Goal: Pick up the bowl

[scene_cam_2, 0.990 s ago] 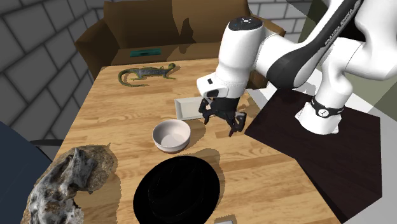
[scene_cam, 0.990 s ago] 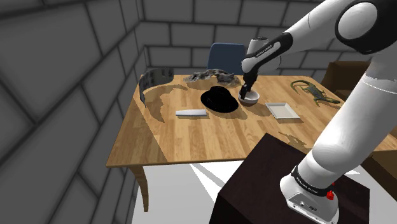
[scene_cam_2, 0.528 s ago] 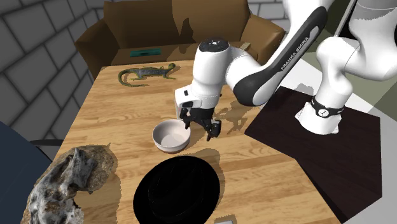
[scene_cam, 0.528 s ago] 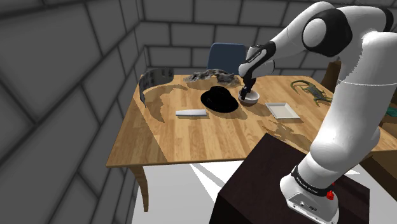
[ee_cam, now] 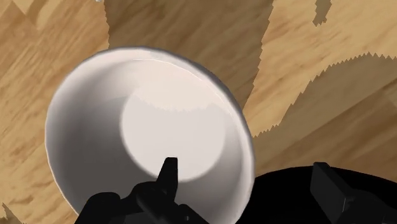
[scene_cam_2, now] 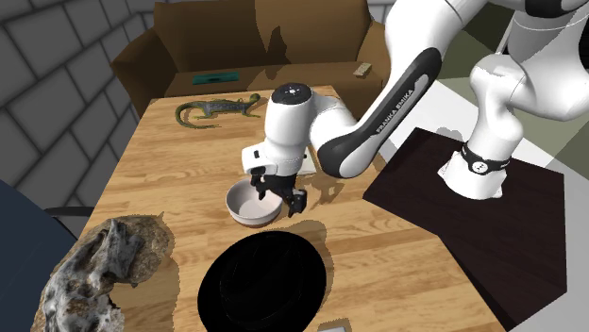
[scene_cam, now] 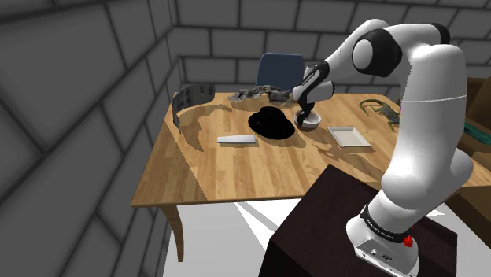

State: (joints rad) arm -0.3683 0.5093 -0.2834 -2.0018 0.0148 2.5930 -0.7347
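Observation:
A white bowl (scene_cam: 311, 123) (scene_cam_2: 244, 204) (ee_cam: 149, 127) stands upright on the wooden table (scene_cam: 236, 169), beside a black hat. My black gripper (scene_cam: 304, 116) (scene_cam_2: 276, 195) (ee_cam: 248, 181) hangs open right over the bowl's rim on the side toward the stand. In the wrist view one finger (ee_cam: 167, 175) reaches down inside the bowl and the other (ee_cam: 327, 184) stands outside it, with the rim between them. Neither finger clasps the rim. The bowl holds nothing.
The black hat (scene_cam: 270, 123) (scene_cam_2: 266, 283) lies close to the bowl. A white tray (scene_cam: 349, 137), a green lizard (scene_cam_2: 217, 108), a grey rock-like lump (scene_cam_2: 99, 269) and a flat grey slab (scene_cam: 237, 140) also lie on the table. A blue chair (scene_cam: 279, 67) stands behind it.
The arm has moved a short way across to the bowl and come down, so the open fingers now straddle its rim. The bowl has not moved.

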